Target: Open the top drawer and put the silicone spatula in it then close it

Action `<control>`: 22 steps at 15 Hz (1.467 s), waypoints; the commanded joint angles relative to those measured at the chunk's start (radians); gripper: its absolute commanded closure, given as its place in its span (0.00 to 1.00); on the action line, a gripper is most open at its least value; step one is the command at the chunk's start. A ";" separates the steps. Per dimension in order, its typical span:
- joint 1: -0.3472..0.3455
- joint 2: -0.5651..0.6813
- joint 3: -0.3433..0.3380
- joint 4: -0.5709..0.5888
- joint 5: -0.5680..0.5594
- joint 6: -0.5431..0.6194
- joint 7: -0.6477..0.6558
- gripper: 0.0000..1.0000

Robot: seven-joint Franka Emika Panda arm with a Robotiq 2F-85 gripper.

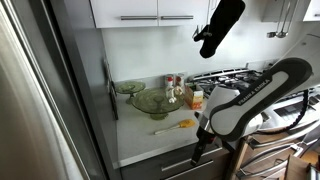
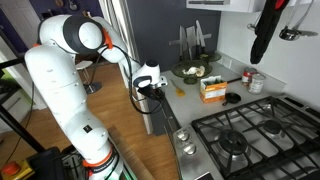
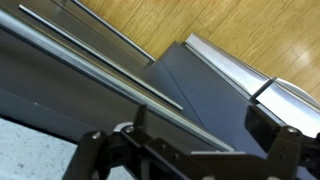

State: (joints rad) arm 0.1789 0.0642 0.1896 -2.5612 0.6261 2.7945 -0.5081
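The top drawer (image 3: pixel 60 85) is a dark grey front just under the white counter, and it stands shut. Its long silver bar handle (image 3: pixel 130 88) runs diagonally toward the gap between my fingers. My gripper (image 3: pixel 185 150) is open, with one dark pad (image 3: pixel 266 125) on the right and nothing held. In an exterior view the gripper (image 1: pixel 200 150) hangs in front of the drawer front (image 1: pixel 165 166), below the counter edge. The yellow-orange silicone spatula (image 1: pixel 176 125) lies on the counter near the green bowls; in the other exterior view, the spatula (image 2: pixel 179 90) lies just beyond the gripper (image 2: pixel 150 97).
Green glass bowls (image 1: pixel 152 101) and small jars stand at the back of the counter. An orange box (image 2: pixel 212 90) sits beside the gas stove (image 2: pixel 250 135). A second drawer handle (image 3: pixel 110 58) runs parallel lower down. The stainless oven door (image 3: pixel 235 70) adjoins the drawers. A tall fridge (image 1: pixel 40 100) flanks the counter.
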 commanded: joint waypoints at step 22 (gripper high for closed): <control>-0.024 0.099 0.052 -0.031 0.131 0.150 -0.509 0.00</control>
State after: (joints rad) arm 0.1624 0.1624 0.2323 -2.5774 0.7403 2.9580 -0.9899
